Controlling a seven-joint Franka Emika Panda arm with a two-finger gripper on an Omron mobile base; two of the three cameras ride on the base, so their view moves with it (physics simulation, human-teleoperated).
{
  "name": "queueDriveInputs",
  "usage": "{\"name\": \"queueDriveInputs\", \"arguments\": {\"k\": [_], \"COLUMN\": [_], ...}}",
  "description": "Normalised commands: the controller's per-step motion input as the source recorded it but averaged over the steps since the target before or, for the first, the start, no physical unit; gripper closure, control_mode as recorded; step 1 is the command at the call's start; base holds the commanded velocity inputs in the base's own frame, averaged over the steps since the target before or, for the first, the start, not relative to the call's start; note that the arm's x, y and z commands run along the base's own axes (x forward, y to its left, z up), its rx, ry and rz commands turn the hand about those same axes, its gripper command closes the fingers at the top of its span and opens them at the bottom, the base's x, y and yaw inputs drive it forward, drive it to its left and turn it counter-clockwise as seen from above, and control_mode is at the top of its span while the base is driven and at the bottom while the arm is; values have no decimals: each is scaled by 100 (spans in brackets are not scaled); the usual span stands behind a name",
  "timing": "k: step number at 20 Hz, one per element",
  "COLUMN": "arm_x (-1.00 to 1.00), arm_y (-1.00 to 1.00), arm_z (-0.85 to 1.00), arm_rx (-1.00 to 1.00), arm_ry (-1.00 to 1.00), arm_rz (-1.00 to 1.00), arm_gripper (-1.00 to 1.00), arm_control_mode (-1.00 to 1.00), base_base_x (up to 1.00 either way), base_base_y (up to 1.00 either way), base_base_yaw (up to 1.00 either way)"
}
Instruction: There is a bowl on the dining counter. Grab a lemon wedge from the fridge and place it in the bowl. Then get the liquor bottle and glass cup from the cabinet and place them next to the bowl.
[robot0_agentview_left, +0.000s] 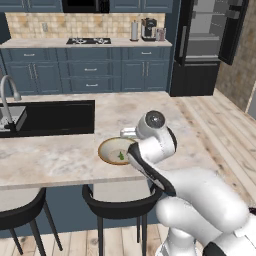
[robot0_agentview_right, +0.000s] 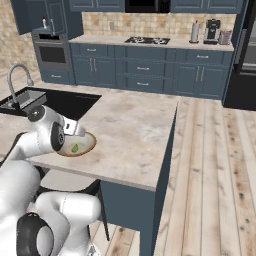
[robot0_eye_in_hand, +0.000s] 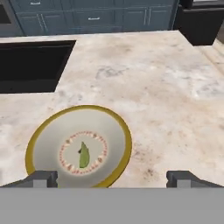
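Note:
The bowl (robot0_eye_in_hand: 124, 133), pale with a yellow rim, sits on the marble dining counter (robot0_eye_in_hand: 166, 87) near its front edge. The green lemon wedge (robot0_eye_in_hand: 83, 155) lies in the bowl's middle. My gripper (robot0_eye_in_hand: 113, 179) hovers open just above the bowl's near right rim, holding nothing. From the base, the bowl (robot0_agentview_left: 103, 149) with the lemon wedge (robot0_agentview_left: 120, 156) lies partly behind my wrist, as does the same bowl (robot0_agentview_right: 91, 143) from the right. The fridge (robot0_agentview_left: 205, 45) stands open at the back right. An upper cabinet (robot0_agentview_right: 50, 20) hangs open at the far left, with a small bottle shape (robot0_agentview_right: 44, 22) inside. The glass cup is hidden.
A dark sink (robot0_agentview_left: 50, 117) with a faucet (robot0_agentview_left: 7, 92) is set into the counter left of the bowl. Two black stools (robot0_agentview_left: 120, 205) (robot0_agentview_left: 20, 212) stand below the front edge. The counter's right end (robot0_agentview_right: 172, 125) drops to the wooden floor.

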Motion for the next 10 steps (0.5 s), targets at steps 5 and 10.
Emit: {"name": "queueDriveInputs", "arguments": {"k": [5,10], "arm_x": [-87,-82], "arm_y": [-33,-31], "arm_z": [80,78], "arm_rx": [0,1], "arm_ry": [-48,-35], "arm_rz": [0,1], "arm_gripper": [-100,-100], "arm_control_mode": [-100,-100], "base_base_x": [0,0], "base_base_y": [0,0], "base_base_yaw": [0,0]}}
